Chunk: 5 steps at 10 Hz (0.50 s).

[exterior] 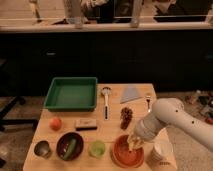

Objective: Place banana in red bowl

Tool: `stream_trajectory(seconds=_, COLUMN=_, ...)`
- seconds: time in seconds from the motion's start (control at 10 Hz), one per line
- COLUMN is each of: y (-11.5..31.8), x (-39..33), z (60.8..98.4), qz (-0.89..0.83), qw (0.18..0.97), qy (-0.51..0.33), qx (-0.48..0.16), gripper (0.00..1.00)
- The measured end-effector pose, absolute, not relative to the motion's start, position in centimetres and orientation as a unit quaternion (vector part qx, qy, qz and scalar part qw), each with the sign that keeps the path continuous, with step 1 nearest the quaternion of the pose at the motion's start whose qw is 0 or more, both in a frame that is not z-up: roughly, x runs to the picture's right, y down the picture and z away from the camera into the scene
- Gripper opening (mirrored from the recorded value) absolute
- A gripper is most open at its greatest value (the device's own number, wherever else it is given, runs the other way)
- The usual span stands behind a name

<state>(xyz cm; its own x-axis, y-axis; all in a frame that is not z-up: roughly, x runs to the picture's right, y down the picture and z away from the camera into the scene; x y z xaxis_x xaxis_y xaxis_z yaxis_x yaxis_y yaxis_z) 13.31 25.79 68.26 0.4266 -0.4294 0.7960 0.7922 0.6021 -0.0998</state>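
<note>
Where the claw (134, 140) comes down over the right part of the red bowl (118, 156), the banana (131, 144) shows as a small pale-yellow shape at its tip, within the bowl's rim. The claw is shut; whether it is pinching the fruit cannot be told, nor whether the banana touches the bowl floor.

The red bowl sits on the counter (107, 131) close to the near edge, right of centre. A white cup (161, 151) stands just beside it on the right, by the near-right corner. The arm (172, 117) reaches in from the right, above that cup.

Left of the bowl along the near edge:
- a green cup (97, 148), just beside it;
- a dark bowl (61, 141) holding a green vegetable (70, 148);
- a metal cup (42, 148), near the left edge.

Farther back lie a dark cluster of grapes (126, 116), a small box (86, 124) and an orange-red fruit (55, 123). A bare strip of counter runs between the box and the grapes. At the far side are a green tray (50, 97), a spoon (105, 100), a grey napkin (131, 93) and a fork (148, 101) near the right edge.
</note>
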Motion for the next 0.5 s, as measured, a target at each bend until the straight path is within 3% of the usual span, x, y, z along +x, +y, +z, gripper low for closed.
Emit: stream_trajectory(seconds=0.5, y=28.2, x=13.9, z=67.9, qz=-0.367, qw=0.807, qy=-0.388, qx=-0.251, gripper=0.00)
